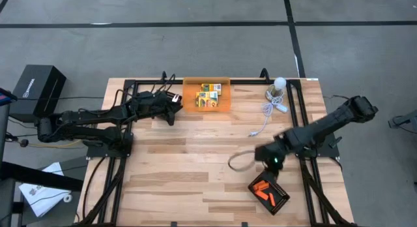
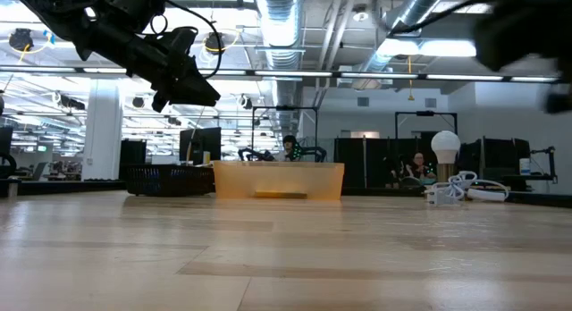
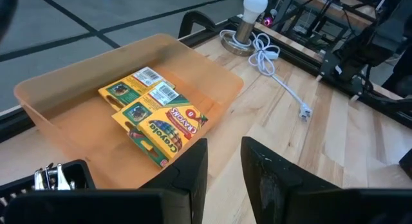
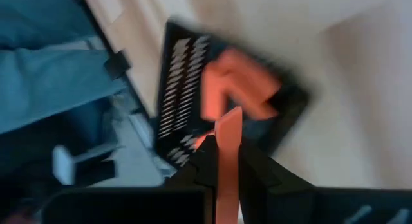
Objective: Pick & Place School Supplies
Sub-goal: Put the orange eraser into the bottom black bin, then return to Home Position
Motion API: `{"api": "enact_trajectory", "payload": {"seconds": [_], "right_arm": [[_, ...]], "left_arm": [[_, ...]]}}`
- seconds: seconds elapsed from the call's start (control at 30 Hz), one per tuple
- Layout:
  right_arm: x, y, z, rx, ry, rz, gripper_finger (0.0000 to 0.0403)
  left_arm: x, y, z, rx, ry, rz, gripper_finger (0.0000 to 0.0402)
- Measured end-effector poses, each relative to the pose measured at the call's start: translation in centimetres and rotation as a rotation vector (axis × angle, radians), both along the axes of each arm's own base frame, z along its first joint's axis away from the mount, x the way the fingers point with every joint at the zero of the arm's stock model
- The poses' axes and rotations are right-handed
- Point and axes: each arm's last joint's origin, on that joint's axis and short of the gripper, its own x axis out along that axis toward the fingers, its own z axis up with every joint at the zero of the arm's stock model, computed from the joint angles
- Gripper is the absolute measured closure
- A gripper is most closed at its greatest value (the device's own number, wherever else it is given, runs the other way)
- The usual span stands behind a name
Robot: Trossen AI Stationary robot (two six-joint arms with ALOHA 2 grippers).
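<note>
Yellow-and-green crayon boxes (image 3: 154, 118) lie flat on the floor of an orange bin (image 1: 207, 95) at the table's far edge. My left gripper (image 3: 224, 161) stands open just short of the bin's near wall, holding nothing. My right gripper (image 1: 264, 155) hangs over the near right of the table, above a black ridged tray (image 1: 268, 191) in which orange sticks (image 1: 264, 190) lie. It is shut on one orange stick (image 4: 226, 153). The right wrist view is blurred. My right gripper pinches the orange stick between its two fingers. The stick lies along the fingers, and its free end (image 4: 229, 120) reaches out past their tips. It slants down over the black tray (image 4: 193, 76), lifted clear of it. Which part of the stick the fingers are on is unclear, as its other end is out of view.
A white cable with a round bulb (image 1: 279, 83) lies at the far right. A thin cable loop (image 1: 238, 160) hangs beside my right gripper. Another black tray (image 3: 45, 182) holding metal tool tips sits left of the bin. Black frame rails (image 1: 296, 116) border both table sides.
</note>
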Motion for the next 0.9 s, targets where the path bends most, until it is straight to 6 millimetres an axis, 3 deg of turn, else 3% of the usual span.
{"api": "enact_trajectory", "payload": {"seconds": [0.13, 0.23, 0.53, 0.9], "right_arm": [[-1.6, 3.5, -2.3, 0.115, -0.022, -0.1, 0.0381], [-2.6, 5.1, -3.8, 0.124, -0.004, -0.168, 0.0381], [-3.0, 5.5, -5.1, 0.034, -0.006, -0.223, 0.0376], [-2.6, 5.3, -3.9, 0.066, -0.107, -0.271, 0.0166]], "left_arm": [[0.0, 0.0, 0.1, 0.003, -0.006, -0.001, 0.0311], [0.0, 0.0, 0.1, 0.005, -0.007, -0.001, 0.0311], [0.1, 0.0, 0.1, 0.003, -0.015, -0.003, 0.0311], [0.2, 0.0, 0.6, 0.011, -0.067, -0.022, 0.0311]]}}
